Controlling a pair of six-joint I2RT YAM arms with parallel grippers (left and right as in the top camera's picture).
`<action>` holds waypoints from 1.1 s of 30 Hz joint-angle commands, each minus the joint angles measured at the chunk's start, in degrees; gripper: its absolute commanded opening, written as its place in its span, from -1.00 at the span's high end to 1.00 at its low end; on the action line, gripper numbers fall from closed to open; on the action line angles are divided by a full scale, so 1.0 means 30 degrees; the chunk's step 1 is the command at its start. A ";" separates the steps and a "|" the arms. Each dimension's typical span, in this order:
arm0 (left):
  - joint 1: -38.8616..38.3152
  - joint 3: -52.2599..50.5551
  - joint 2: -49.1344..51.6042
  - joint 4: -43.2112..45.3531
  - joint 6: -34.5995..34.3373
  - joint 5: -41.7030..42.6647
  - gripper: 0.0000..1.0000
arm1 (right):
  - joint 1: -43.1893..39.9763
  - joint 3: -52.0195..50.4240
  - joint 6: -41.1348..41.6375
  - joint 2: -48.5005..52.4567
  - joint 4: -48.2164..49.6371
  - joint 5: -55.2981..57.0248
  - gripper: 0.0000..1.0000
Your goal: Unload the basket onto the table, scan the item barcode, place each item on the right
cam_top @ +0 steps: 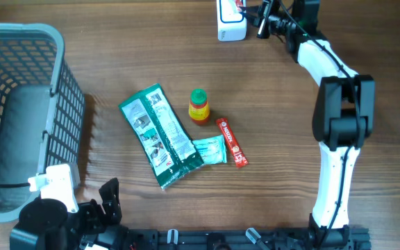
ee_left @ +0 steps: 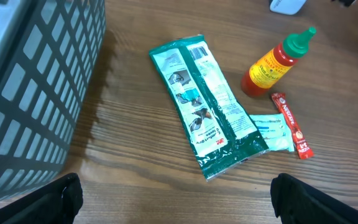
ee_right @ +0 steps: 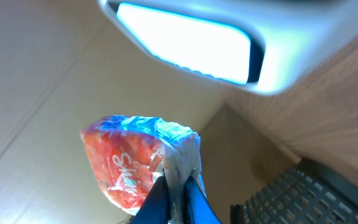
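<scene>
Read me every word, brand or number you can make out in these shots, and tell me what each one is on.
"3M": on the green packet, near its lower end.
"Sk...": on the red packet in the right gripper; the rest is crumpled.
Too small to read: lettering on the red sachet and the teal sachet.
Blurred: the sauce bottle label.

The small red crinkly plastic packet (ee_right: 126, 168) with white lettering hangs pinched by its clear sealed edge in the right gripper (ee_right: 176, 193). It is near the white box-shaped barcode scanner (ee_right: 185, 43), whose window glows pale blue.
</scene>
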 commanded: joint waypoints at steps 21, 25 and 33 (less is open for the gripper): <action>0.0087 -0.0015 0.0036 0.0051 -0.0168 0.0029 -1.00 | -0.7147 0.0903 -1.5599 -0.8765 -2.0975 1.8280 0.91; 0.0087 -0.0015 0.0036 0.0051 -0.0168 0.0029 -1.00 | -1.0885 0.0335 -1.3034 -0.8240 -2.2476 2.8203 0.91; 0.0087 -0.0015 0.0036 0.0051 -0.0168 0.0029 -1.00 | -1.4192 -0.0146 -1.5132 -0.5202 -2.0458 2.7256 0.91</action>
